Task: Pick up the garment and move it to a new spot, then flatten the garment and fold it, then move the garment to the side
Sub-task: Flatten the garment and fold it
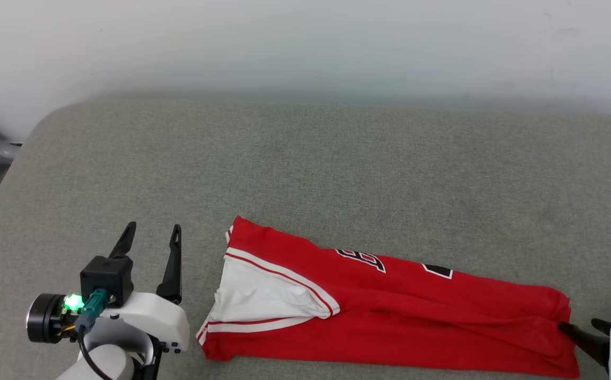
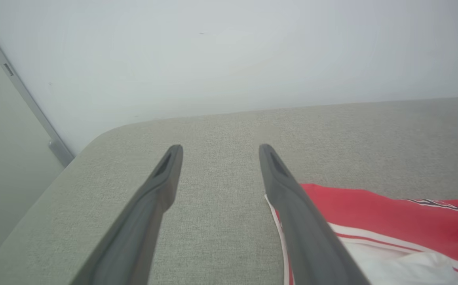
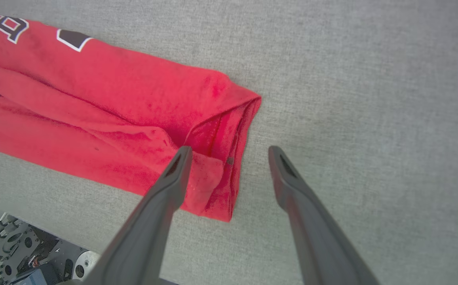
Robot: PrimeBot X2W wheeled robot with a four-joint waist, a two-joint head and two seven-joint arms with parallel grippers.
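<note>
Near the front edge of the grey cushion, toward its left corner, your left gripper is standing with its two dark fingers spread wide and nothing between them; in the left wrist view that gripper is framing bare upholstery, with the garment lying just beside one finger and apart from it. Toward the front right, your right gripper is also holding its fingers wide apart and is gripping nothing. In the right wrist view this gripper is straddling the hem end of the garment, one fingertip showing over the red cloth and the other over bare cushion; you are not getting a clear answer on whether that fingertip is touching the fabric. The garment is lying folded into a long strip along the front edge, running from beside the left gripper across to the right gripper. A white sleeve with red-and-white trim is sitting on top at its left end, black white-outlined numerals are peeking out along its far edge, and soft creases are running lengthwise through the red cloth.
</note>
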